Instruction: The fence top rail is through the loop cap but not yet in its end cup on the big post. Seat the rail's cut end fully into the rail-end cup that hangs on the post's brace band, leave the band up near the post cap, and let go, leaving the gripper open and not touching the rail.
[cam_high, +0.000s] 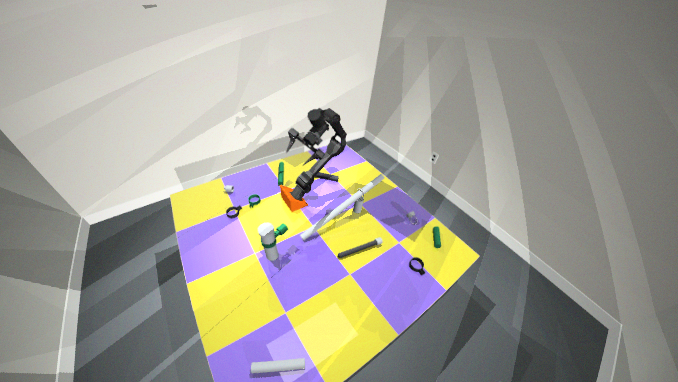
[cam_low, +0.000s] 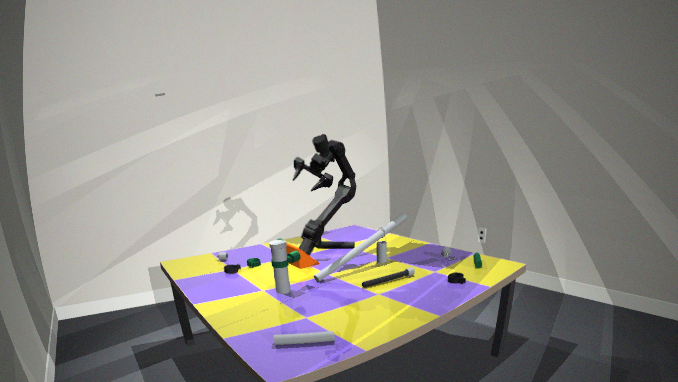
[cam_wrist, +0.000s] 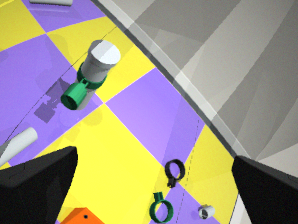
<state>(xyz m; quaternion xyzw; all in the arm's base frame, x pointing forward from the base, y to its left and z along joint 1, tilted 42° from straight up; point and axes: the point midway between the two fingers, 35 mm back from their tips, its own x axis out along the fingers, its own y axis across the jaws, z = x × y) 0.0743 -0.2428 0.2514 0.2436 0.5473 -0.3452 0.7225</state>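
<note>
The white rail (cam_high: 337, 212) (cam_low: 350, 256) (cam_wrist: 19, 145) slopes through the loop cap (cam_high: 360, 193) (cam_low: 382, 231) on the small post (cam_high: 358, 205) (cam_low: 382, 253). Its near end is down at the table, apart from the green rail-end cup (cam_high: 282, 230) (cam_low: 294, 257) (cam_wrist: 73, 97). The cup hangs on the green brace band (cam_high: 269, 245) (cam_low: 280, 264), around the upper part of the upright big post (cam_high: 271, 252) (cam_low: 282, 282), below its white cap (cam_high: 266, 229) (cam_low: 278, 244) (cam_wrist: 106, 51). My gripper (cam_high: 297, 157) (cam_low: 303, 184) (cam_wrist: 159, 161) is open and empty, high above the table, away from the rail.
The orange arm base (cam_high: 293, 198) (cam_low: 304, 257) stands behind the big post. A dark rod (cam_high: 357, 249) (cam_low: 385, 279) lies right of the rail. A black ring (cam_high: 233, 212) (cam_wrist: 174, 170) and green ring (cam_high: 254, 200) (cam_wrist: 161, 208) lie left of the base. A pale tube (cam_high: 278, 366) (cam_low: 304, 338) lies in front.
</note>
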